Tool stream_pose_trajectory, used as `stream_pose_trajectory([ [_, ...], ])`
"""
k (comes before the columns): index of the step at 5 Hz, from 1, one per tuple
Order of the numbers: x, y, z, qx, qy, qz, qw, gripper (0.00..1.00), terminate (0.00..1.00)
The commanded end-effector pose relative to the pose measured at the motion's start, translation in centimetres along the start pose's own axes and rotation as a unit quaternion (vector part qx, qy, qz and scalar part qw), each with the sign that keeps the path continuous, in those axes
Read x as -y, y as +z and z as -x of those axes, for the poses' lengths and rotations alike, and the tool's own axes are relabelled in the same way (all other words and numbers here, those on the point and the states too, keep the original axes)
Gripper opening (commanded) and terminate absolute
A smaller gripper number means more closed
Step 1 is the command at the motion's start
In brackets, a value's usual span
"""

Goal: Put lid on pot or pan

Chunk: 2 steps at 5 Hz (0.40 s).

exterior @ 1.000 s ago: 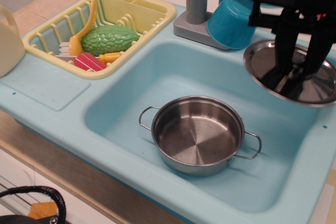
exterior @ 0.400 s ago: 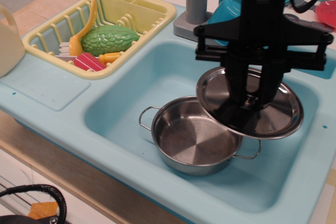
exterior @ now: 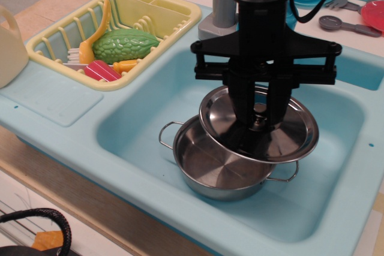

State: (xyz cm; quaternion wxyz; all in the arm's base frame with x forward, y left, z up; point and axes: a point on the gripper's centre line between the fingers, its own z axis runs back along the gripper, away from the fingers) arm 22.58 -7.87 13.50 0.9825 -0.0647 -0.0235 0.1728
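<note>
Gripper: the black gripper [exterior: 260, 125] is gripping the flat shiny steel lid [exterior: 258, 125] by its knob.
Progress: you are holding it tilted over the right of the shallow steel pot [exterior: 227, 155]; centring and lowering are remaining.

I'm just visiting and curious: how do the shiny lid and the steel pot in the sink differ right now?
The lid is a flat disc, held in the air by the pincer at its central knob; the pot is a deeper bowl resting on the sink floor. The lid hangs tilted and offset toward the right; the pot sits level. The pot has wire loop handles; the lid has none. Both are round, reflective steel of similar width.
</note>
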Motion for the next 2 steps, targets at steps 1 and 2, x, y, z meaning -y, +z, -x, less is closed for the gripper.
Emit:
stream_pose_trajectory([
  [1,-1.27,-0.07,-0.12,-0.001,0.013,0.011,0.9998,0.00,0.00],
  [2,-2.08,-0.23,0.06,0.000,0.019,0.013,0.9997,0.00,1.00],
])
